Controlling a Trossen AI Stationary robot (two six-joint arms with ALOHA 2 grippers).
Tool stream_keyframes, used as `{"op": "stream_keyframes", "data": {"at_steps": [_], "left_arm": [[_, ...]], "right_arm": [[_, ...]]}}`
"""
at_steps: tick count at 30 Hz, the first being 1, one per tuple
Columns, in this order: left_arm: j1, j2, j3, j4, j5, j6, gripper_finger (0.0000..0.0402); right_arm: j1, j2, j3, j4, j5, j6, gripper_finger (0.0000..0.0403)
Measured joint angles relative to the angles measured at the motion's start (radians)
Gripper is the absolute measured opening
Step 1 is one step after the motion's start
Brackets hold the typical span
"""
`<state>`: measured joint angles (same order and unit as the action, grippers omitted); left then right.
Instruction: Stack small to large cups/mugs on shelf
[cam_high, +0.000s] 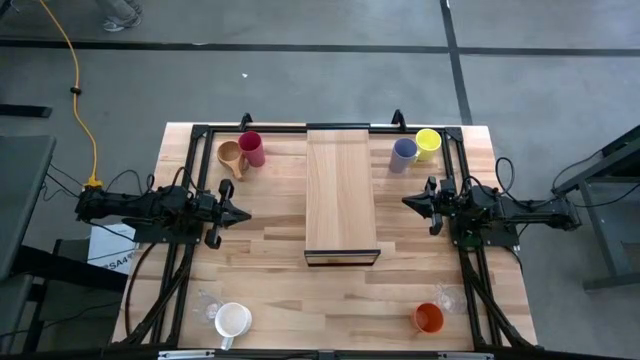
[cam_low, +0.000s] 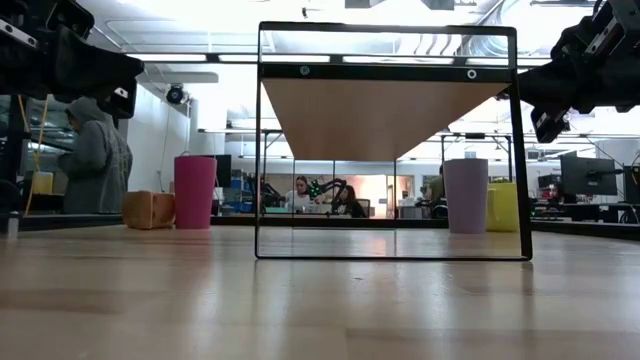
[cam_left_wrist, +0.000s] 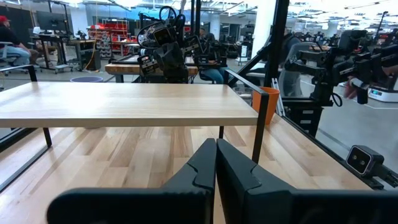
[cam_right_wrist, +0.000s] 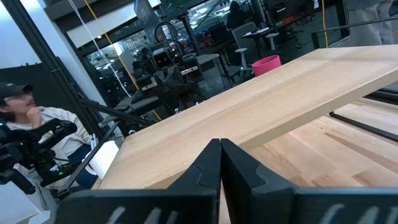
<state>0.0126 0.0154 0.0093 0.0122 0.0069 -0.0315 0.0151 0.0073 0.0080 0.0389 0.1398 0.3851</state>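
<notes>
Pale wood shelf (cam_high: 341, 190) stands bare; both pincers, left (cam_high: 240, 213) and right (cam_high: 409, 201), sit pressed together, empty. Start with the smallest cup; spread fingers before approaching.

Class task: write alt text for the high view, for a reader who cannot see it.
An empty shelf stands mid-table between two shut grippers, left and right. Cups wait at the corners: crimson, wooden, lavender, yellow, white, orange.

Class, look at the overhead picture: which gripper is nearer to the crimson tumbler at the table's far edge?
Left. The left gripper sits just short of the crimson tumbler; the right gripper waits across the shelf.
</notes>
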Motion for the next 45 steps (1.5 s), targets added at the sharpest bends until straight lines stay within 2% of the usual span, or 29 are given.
{"op": "stream_keyframes", "data": {"at_steps": [4, 9, 13, 16, 19, 23, 26, 29, 33, 36, 41, 45], "left_arm": [[0.0, 0.0, 0.0, 0.0, 0.0, 0.0, 0.0001], [0.0, 0.0, 0.0, 0.0, 0.0, 0.0, 0.0001], [0.0, 0.0, 0.0, 0.0, 0.0, 0.0, 0.0001], [0.0, 0.0, 0.0, 0.0, 0.0, 0.0, 0.0001], [0.0, 0.0, 0.0, 0.0, 0.0, 0.0, 0.0001], [0.0, 0.0, 0.0, 0.0, 0.0, 0.0, 0.0001], [0.0, 0.0, 0.0, 0.0, 0.0, 0.0, 0.0001], [0.0, 0.0, 0.0, 0.0, 0.0, 0.0, 0.0001], [0.0, 0.0, 0.0, 0.0, 0.0, 0.0, 0.0001], [0.0, 0.0, 0.0, 0.0, 0.0, 0.0, 0.0001], [0.0, 0.0, 0.0, 0.0, 0.0, 0.0, 0.0001], [0.0, 0.0, 0.0, 0.0, 0.0, 0.0, 0.0001]], "right_arm": [[-0.002, 0.001, 0.0, 0.065, 0.037, -0.053, 0.0], [-0.002, 0.0, 0.0, 0.401, 0.144, 0.029, 0.0], [-0.002, -0.001, 0.0, 0.7, 0.146, -0.022, 0.0], [-0.002, 0.002, 0.019, 0.826, 0.142, -0.016, 0.0], [-0.002, 0.037, 0.114, 0.748, 0.084, 0.005, 0.0001], [-0.002, 0.133, 0.29, 0.371, 0.084, 0.02, 0.0006], [-0.001, 0.21, 0.431, 0.089, 0.083, 0.063, 0.0031], [-0.001, 0.28, 0.528, -0.102, 0.082, 0.071, 0.0072], [-0.001, 0.339, 0.608, -0.213, 0.069, 0.089, 0.012], [-0.001, 0.381, 0.628, -0.236, 0.006, 0.097, 0.0142], [-0.001, 0.446, 0.632, -0.226, -0.115, 0.097, 0.015], [-0.001, 0.481, 0.632, -0.21, -0.125, 0.09, 0.0147]]}}
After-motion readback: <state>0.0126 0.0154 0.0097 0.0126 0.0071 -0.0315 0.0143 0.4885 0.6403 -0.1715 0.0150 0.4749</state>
